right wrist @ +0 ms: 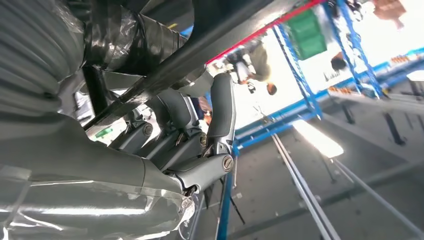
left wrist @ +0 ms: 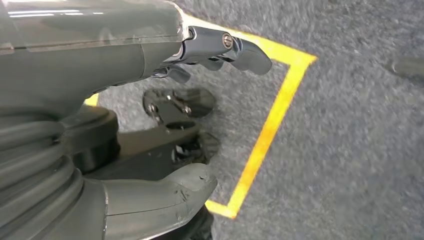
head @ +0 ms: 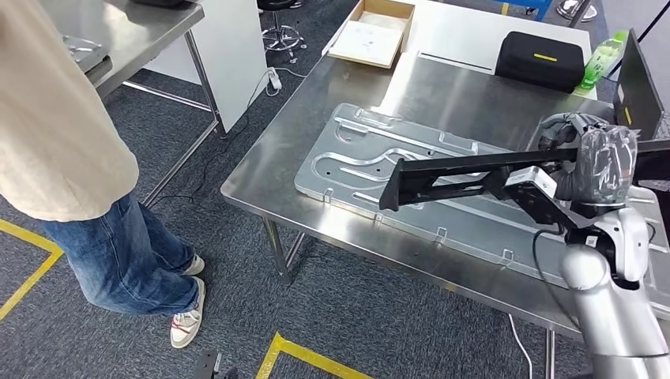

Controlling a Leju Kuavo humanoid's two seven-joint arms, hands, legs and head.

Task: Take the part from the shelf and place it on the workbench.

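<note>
The part is a long black angled bar (head: pixel 458 174); it hangs level a little above the steel workbench (head: pixel 316 118), over a large stamped metal plate (head: pixel 355 162). My right hand (head: pixel 602 164), wrapped in clear plastic, grips the bar partway along its length. The right wrist view shows dark fingers (right wrist: pixel 220 115) curled around the bar (right wrist: pixel 200 45). My left hand (left wrist: pixel 100 55) hangs over grey carpet with its thumb and fingers apart and nothing between them.
A person (head: pixel 71 142) in jeans stands at the left, close to the workbench's corner. On the far side of the bench are a cardboard box (head: pixel 373 31), a black case (head: pixel 540 59), a green bottle (head: pixel 602 59) and a dark panel (head: pixel 636 91). Another steel table (head: pixel 134 39) stands behind.
</note>
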